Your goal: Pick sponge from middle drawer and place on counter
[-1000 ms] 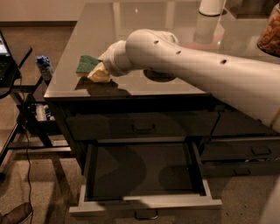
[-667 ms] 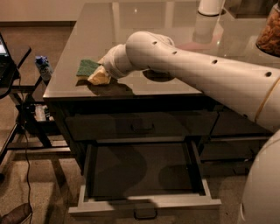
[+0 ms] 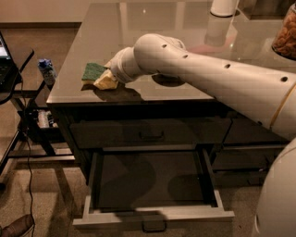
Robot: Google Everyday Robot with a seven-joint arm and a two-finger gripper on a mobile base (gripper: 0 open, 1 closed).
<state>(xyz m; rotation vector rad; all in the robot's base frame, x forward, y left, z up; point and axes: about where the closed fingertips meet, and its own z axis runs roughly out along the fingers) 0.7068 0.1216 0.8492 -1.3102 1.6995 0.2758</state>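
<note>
Nearest, the middle drawer [image 3: 152,214] stands pulled fully out from the dark cabinet. Its pale front rim faces the viewer, a small dark handle [image 3: 154,227] hangs below that rim, and its dark inside shows nothing but shadow. At the bottom left corner, the tip of a brown shoe [image 3: 16,226] rests on the floor, with a thin cable running up from beside it.

Just above the open drawer sits a closed dark-fronted drawer [image 3: 150,133] with its own bar handle.

Beyond that lies the glossy counter [image 3: 152,28]. Near its front left corner is the sponge [image 3: 94,71], green face up and out of the drawer. It lies right at the tip of the gripper [image 3: 104,80], which reaches in from the right at the end of a thick white arm [image 3: 208,78]. A shadow falls on the counter beneath both. The gripper is open, not clamped on the sponge; whether the sponge is lying flat on the surface cannot be told.

Left of the counter, a small white-and-blue bottle [image 3: 46,71] stands beside a black side table [image 3: 16,69].

At the far right of the counter are a white cylinder [image 3: 224,7] and a container of brownish contents [image 3: 284,33].
</note>
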